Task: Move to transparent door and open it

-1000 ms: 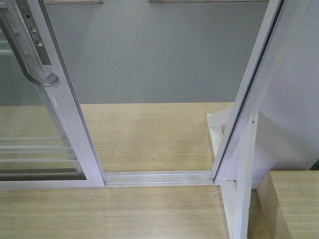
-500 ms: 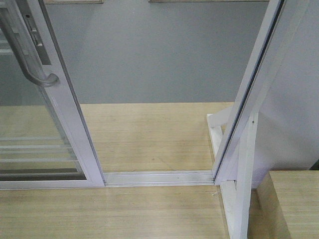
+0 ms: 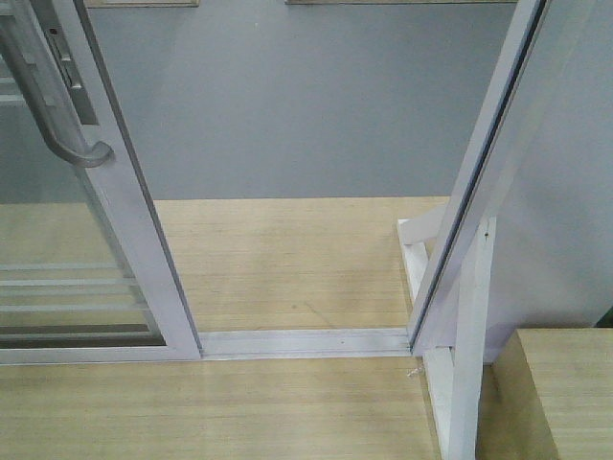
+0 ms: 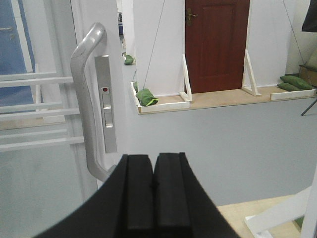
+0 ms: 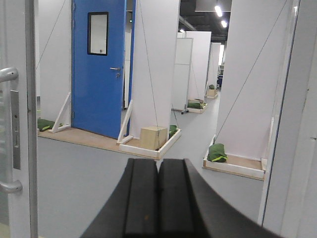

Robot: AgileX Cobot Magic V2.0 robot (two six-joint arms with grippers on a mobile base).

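At the left edge of the front view stands the transparent door (image 3: pixel 115 211), slid aside, white frame leaning with its curved grey pull handle (image 3: pixel 53 115) at upper left; thin white bars (image 3: pixel 67 287) cross the glass low down; floor track (image 3: pixel 306 342) runs right to a white upright post (image 3: pixel 469 316); gap between is clear through to grey floor; left hand (image 4: pixel 153 196) closed, pads together, just right of the handle; right hand (image 5: pixel 158 198) closed too, empty.
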